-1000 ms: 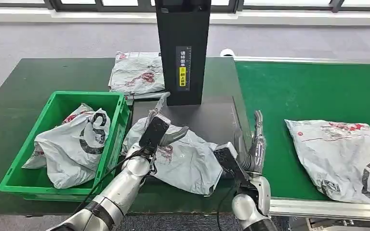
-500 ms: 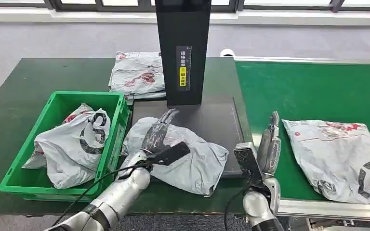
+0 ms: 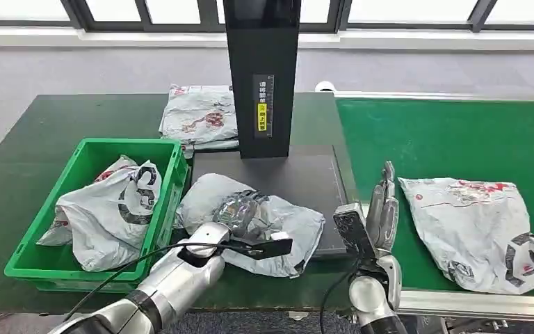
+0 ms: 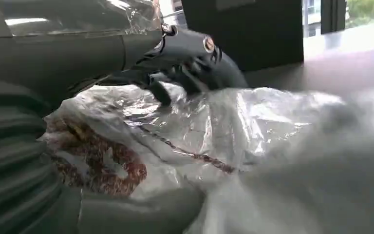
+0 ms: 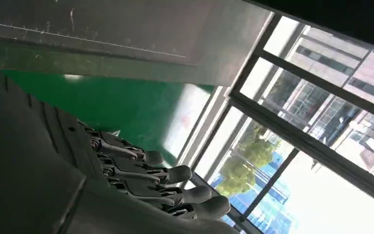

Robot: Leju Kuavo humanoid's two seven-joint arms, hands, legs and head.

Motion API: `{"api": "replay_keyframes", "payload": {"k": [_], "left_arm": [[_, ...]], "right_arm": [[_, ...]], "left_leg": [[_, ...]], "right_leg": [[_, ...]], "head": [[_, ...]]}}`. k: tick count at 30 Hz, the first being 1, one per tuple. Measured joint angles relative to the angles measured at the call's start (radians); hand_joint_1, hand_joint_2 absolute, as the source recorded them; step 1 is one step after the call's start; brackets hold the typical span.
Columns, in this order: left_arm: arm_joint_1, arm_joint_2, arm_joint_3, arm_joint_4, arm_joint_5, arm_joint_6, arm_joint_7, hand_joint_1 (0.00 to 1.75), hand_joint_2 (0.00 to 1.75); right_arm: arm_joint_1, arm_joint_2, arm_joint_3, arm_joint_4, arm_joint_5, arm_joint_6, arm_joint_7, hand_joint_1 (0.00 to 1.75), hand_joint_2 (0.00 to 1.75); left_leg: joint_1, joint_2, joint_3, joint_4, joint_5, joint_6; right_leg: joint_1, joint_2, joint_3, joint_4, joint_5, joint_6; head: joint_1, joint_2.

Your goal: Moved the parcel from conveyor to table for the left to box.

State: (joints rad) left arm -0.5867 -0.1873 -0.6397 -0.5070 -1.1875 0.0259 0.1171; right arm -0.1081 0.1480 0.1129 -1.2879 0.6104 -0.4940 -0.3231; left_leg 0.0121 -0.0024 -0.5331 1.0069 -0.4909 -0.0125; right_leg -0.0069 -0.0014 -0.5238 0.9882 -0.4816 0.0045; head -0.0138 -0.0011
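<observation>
Two hands are seen at the worktop. The left hand is laid on the grey parcel, its fingers curled down into the crinkled plastic, which is gripped. This parcel lies on the worktop just beside the green box, partly over the dark pad. The right hand is held upright with fingers straight and nothing in it, near another parcel lying on the green conveyor.
</observation>
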Motion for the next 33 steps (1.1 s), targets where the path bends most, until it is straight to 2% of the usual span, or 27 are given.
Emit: {"api": "replay_keyframes", "payload": {"k": [2, 3, 6, 11, 16, 20, 22, 25, 28, 33], "left_arm": [[-0.009, -0.001, -0.001, 0.003, -0.002, -0.007, 0.002, 1.75, 1.75], [-0.014, -0.002, -0.001, 0.002, -0.004, -0.013, 0.0, 1.75, 1.75], [-0.016, 0.005, 0.001, -0.002, -0.005, -0.018, -0.036, 1.75, 1.75], [-0.002, 0.029, 0.045, -0.023, 0.007, 0.058, -0.127, 1.75, 1.75], [0.055, 0.045, 0.15, -0.161, 0.176, 0.181, -0.247, 1.75, 1.75], [0.058, 0.045, 0.154, -0.167, 0.182, 0.184, -0.249, 1.75, 1.75], [0.096, 0.062, 0.263, -0.408, 0.241, 0.465, -0.278, 1.75, 1.75], [0.101, 0.078, 0.306, -0.512, 0.174, 0.615, -0.262, 1.75, 1.75], [0.111, 0.09, 0.351, -0.606, 0.065, 0.67, -0.259, 1.75, 1.75], [0.16, 0.061, 0.545, -0.844, -0.256, 0.673, -0.32, 1.75, 1.75]], "right_arm": [[-0.003, 0.006, 0.0, -0.001, 0.001, 0.0, 0.001, 0.0, 0.0], [-0.005, 0.009, 0.0, -0.007, 0.002, 0.002, 0.003, 0.0, 0.0], [-0.004, 0.016, -0.003, -0.029, 0.015, 0.019, 0.006, 0.0, 0.0], [0.041, 0.017, -0.026, -0.055, 0.021, 0.034, 0.011, 0.0, 0.0], [0.093, 0.017, -0.049, -0.111, 0.006, 0.054, 0.021, 0.0, 0.0], [0.094, 0.017, -0.049, -0.114, 0.004, 0.054, 0.021, 0.0, 0.0], [0.113, 0.017, -0.052, -0.138, -0.012, 0.052, 0.024, 0.0, 0.0], [0.118, 0.017, -0.052, -0.141, -0.035, 0.045, 0.012, 0.0, 0.0], [0.12, 0.016, -0.052, -0.141, -0.053, 0.033, 0.005, 0.0, 0.0], [0.122, 0.016, -0.052, -0.141, -0.068, 0.013, -0.006, 0.0, 0.0]], "left_leg": [[0.0, -0.001, -0.005, 0.0, 0.01, 0.001], [0.0, -0.001, -0.012, 0.0, 0.019, -0.004], [0.0, -0.001, -0.023, 0.0, 0.024, -0.005], [0.0, 0.001, -0.013, 0.0, 0.023, -0.006], [0.0, 0.0, -0.022, 0.0, 0.025, -0.008], [0.0, 0.0, -0.023, 0.0, 0.025, -0.008], [0.0, 0.0, -0.03, 0.0, 0.026, -0.008], [0.0, 0.0, -0.031, 0.0, 0.026, -0.008], [0.0, 0.0, -0.032, 0.0, 0.026, -0.008], [0.0, 0.001, -0.033, 0.0, 0.026, -0.008]], "right_leg": [[0.001, -0.001, -0.006, 0.001, 0.011, -0.001], [0.001, -0.001, -0.011, 0.002, 0.015, -0.001], [0.002, -0.001, -0.024, 0.003, 0.022, -0.003], [0.002, 0.002, -0.025, 0.004, 0.021, -0.004], [0.001, 0.002, -0.036, 0.006, 0.021, -0.005], [0.001, 0.002, -0.036, 0.006, 0.021, -0.005], [0.001, 0.002, -0.043, 0.006, 0.023, -0.005], [0.001, 0.002, -0.044, 0.006, 0.023, -0.005], [0.001, 0.001, -0.044, 0.006, 0.023, -0.005], [0.001, 0.003, -0.046, 0.006, 0.023, -0.005]], "head": [[0.0, 0.0], [0.0, 0.0], [0.0, 0.0], [0.0, 0.0], [0.0, 0.0], [0.0, 0.0], [0.0, 0.0], [0.0, 0.0], [0.0, 0.0], [0.0, 0.0]]}}
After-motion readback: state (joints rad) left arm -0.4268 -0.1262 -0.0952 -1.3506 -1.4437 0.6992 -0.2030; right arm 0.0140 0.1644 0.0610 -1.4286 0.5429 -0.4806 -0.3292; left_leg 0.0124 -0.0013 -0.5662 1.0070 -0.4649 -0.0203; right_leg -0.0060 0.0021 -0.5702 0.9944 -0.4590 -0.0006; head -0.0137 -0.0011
